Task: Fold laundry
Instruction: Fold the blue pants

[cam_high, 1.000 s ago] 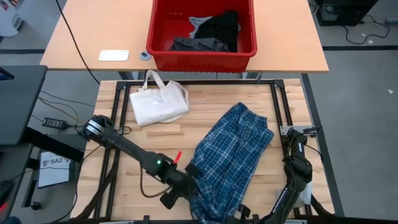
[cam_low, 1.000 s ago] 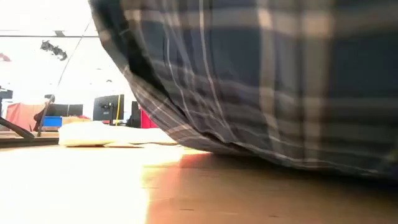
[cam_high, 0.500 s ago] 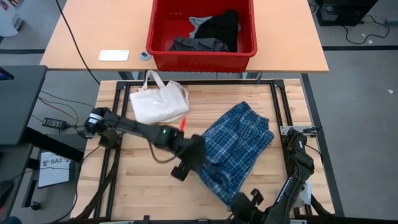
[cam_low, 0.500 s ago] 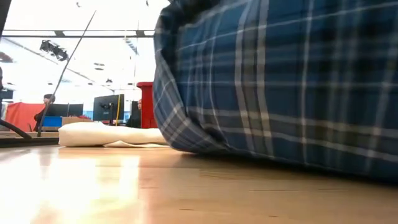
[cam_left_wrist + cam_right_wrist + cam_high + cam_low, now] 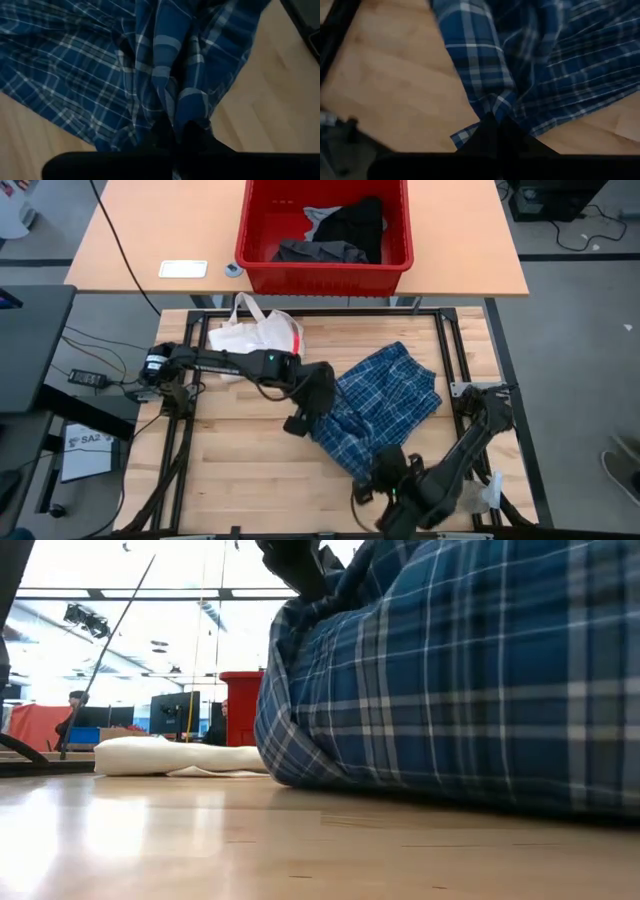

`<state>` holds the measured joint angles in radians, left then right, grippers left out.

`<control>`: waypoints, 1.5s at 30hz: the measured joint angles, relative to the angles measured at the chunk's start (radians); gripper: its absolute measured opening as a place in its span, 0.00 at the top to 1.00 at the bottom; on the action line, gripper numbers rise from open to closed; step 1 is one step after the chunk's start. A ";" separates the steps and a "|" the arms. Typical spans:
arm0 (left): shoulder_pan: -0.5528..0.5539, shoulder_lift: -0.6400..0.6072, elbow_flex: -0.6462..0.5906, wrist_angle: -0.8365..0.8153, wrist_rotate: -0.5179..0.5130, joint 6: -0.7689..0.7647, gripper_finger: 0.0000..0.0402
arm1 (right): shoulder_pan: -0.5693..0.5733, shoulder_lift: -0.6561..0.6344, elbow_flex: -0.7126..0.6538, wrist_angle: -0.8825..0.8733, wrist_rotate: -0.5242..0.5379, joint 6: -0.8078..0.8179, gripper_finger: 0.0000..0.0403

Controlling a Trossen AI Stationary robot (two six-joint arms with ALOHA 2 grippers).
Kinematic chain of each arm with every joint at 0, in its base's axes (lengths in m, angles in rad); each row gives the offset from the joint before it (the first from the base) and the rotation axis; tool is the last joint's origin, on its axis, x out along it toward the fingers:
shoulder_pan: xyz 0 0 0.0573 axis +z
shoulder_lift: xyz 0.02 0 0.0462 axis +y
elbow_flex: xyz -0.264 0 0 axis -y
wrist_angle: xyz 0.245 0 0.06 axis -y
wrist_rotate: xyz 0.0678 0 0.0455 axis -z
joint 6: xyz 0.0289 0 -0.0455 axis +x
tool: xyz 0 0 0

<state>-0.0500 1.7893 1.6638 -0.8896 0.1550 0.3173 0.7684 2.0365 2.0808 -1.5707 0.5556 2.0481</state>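
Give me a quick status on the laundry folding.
Left gripper shut on plaid garment, right gripper shut on its near edge. Garment bunched mid-table. Tote bag off to the side, not blocking.

A pale wooden worktop (image 5: 230,460) is lying inside a black metal frame (image 5: 448,350), its boards running crosswise. Behind it a second, tan table (image 5: 160,240) is standing on a grey floor (image 5: 570,330). Black cables (image 5: 90,360) are trailing across the floor on the left, where a dark panel (image 5: 30,340) is showing. At table height, the room beyond is glowing with bright ceiling light (image 5: 120,570); dark screens (image 5: 175,712) and an orange cover (image 5: 35,725) are standing far back.
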 joint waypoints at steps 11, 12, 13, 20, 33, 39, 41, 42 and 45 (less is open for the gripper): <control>0.127 0.047 -0.001 0.111 0.001 0.069 0.99 | -0.108 -0.166 -0.298 0.000 -0.271 0.020 0.99; 0.134 0.064 -0.001 0.112 0.006 0.076 0.99 | -0.115 -0.178 -0.324 -0.002 -0.281 0.020 0.99; 0.141 0.081 -0.001 0.112 0.019 0.082 0.99 | -0.122 -0.187 -0.349 0.003 -0.288 0.016 0.99; 0.189 0.186 -0.001 0.214 0.041 0.121 0.98 | -0.181 -0.232 -0.519 0.087 -0.331 -0.047 0.99; 0.251 0.315 -0.002 0.372 0.023 0.192 0.71 | -0.245 -0.232 -0.816 0.274 -0.376 -0.024 0.95; 0.250 0.310 -0.002 0.375 -0.100 0.193 0.48 | -0.255 -0.235 -0.840 0.271 -0.402 0.019 0.73; 0.251 0.285 -0.002 0.346 -0.108 0.194 0.41 | -0.251 -0.244 -0.832 0.295 -0.405 0.020 0.65; 0.252 0.274 -0.002 0.349 -0.108 0.195 0.38 | -0.248 -0.251 -0.828 0.297 -0.406 0.023 0.60; 0.253 0.239 0.000 0.382 -0.104 0.193 0.31 | -0.246 -0.278 -0.825 0.289 -0.416 0.071 0.47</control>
<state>0.2028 2.0282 1.6639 -0.5072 0.0514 0.5098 0.5224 1.7586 1.2560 -1.2821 0.1397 2.1190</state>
